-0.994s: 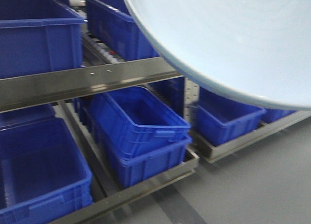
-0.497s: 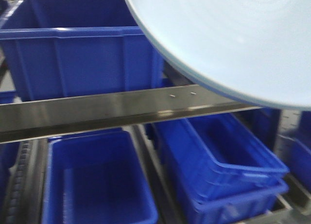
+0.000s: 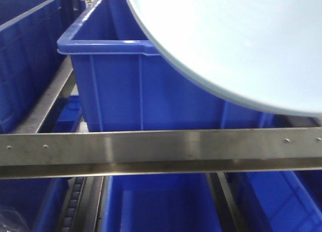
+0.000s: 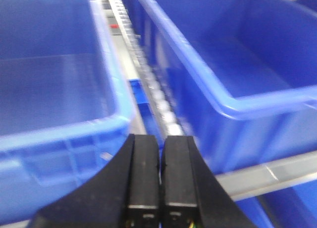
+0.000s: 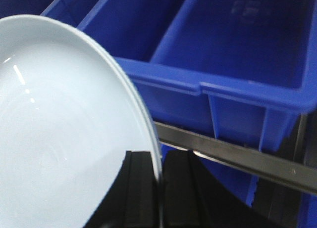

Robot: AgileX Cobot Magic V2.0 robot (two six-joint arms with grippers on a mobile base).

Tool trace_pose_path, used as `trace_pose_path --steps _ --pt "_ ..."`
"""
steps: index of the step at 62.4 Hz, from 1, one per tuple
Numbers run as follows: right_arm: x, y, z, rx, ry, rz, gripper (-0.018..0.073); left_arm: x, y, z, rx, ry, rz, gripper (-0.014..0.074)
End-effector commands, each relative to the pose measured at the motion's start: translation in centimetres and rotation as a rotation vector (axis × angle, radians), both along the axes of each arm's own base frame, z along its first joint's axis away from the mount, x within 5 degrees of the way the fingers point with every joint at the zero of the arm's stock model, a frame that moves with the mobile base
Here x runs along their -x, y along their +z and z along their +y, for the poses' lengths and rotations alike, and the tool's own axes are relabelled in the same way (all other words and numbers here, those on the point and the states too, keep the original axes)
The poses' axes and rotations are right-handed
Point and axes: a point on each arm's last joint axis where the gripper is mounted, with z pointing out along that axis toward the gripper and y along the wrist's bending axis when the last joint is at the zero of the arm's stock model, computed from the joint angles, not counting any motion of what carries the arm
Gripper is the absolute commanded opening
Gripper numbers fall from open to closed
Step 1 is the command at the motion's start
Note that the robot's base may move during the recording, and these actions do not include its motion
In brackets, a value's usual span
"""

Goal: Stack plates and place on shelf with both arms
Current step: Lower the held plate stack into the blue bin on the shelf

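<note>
A pale bluish-white plate [image 3: 241, 41] fills the upper right of the front view, held up in the air in front of the shelf. In the right wrist view my right gripper [image 5: 159, 161] is shut on the plate's rim, with the plate [image 5: 59, 134] spreading to the left; I cannot tell whether one or two plates are in the grip. The shelf's steel front beam [image 3: 161, 151] runs across the front view below the plate and also shows in the right wrist view [image 5: 237, 156]. My left gripper [image 4: 161, 144] is shut and empty above the crates.
Blue plastic crates [image 3: 146, 86] fill the shelf levels behind and below the beam. In the left wrist view two blue crates [image 4: 54, 89] flank a roller rail [image 4: 148, 84]. A blue crate [image 5: 237, 55] sits right behind the beam.
The view has swung and moved closer to the shelf: the beam now lies level across the frame and the crates look larger. The plate stays in the same place in the view.
</note>
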Motion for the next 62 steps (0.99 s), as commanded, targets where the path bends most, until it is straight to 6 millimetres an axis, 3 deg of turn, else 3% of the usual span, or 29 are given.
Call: trace_pose_path --steps 1,62 --pt "-0.15 1.63 -0.15 -0.058 -0.033 -0.088 0.0056 -0.17 1.86 0.06 0.037 0.012 -0.115 0.0084" --pt "-0.15 1.63 -0.15 -0.058 -0.033 -0.088 0.0056 -0.17 1.86 0.06 0.037 0.012 -0.115 0.0084"
